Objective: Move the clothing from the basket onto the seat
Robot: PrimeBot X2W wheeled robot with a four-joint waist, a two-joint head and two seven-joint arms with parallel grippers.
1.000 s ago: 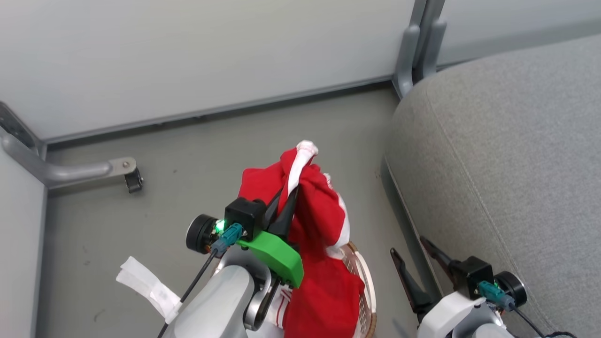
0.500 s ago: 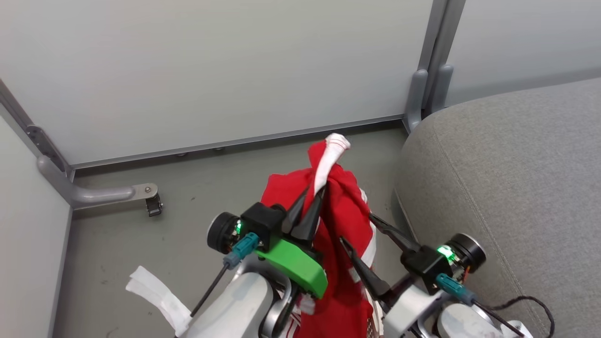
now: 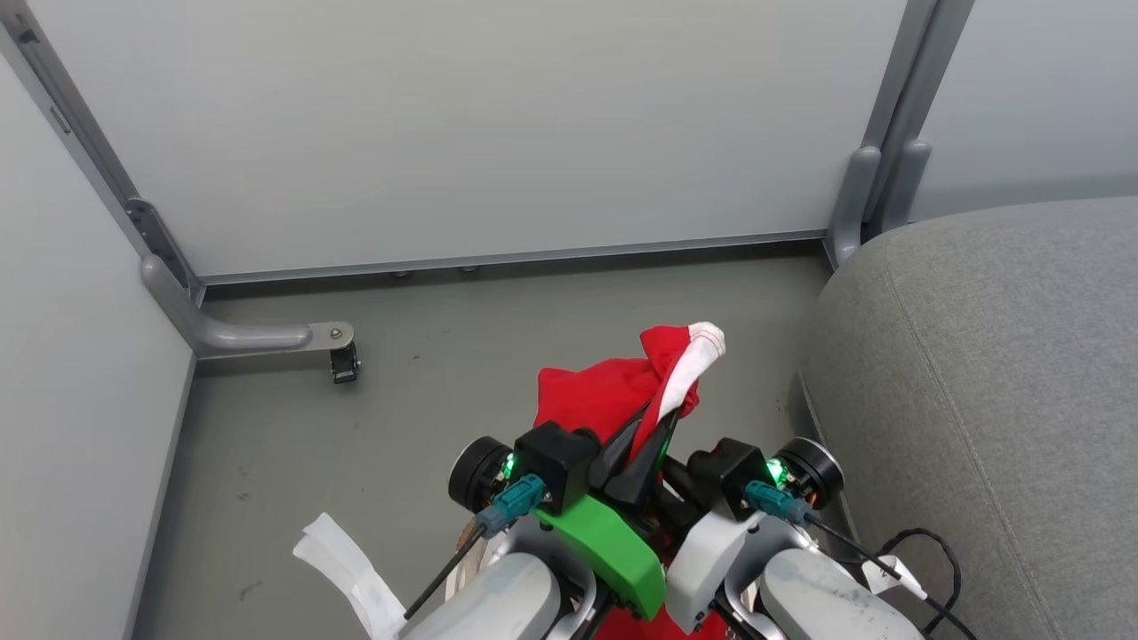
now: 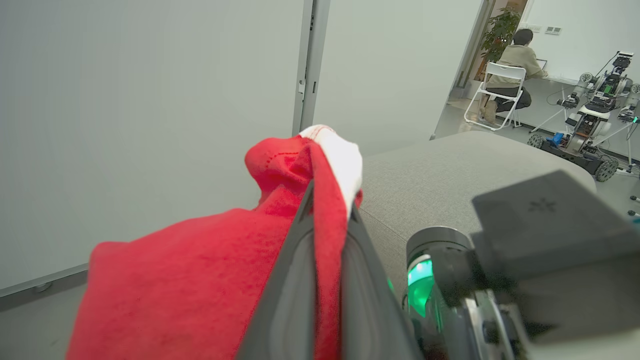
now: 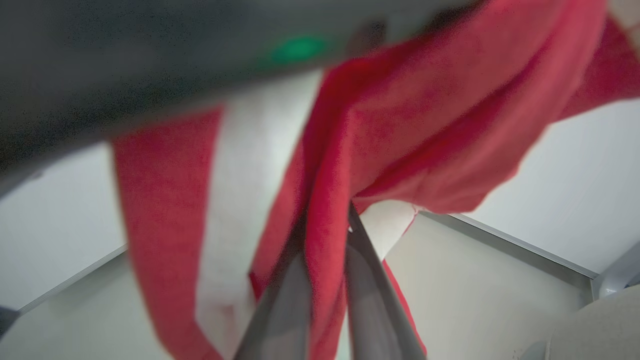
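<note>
While clamping clothing, left pincer, right pincer

left tool and right tool both pinch the clothing, wrists side by side.

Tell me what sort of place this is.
Probably a robotics lab in an office: pale grey partition panels on metal posts surround the spot, and beyond an opening stand dark wheeled robots trailing cables, near a person seated on a white folding chair.
</note>
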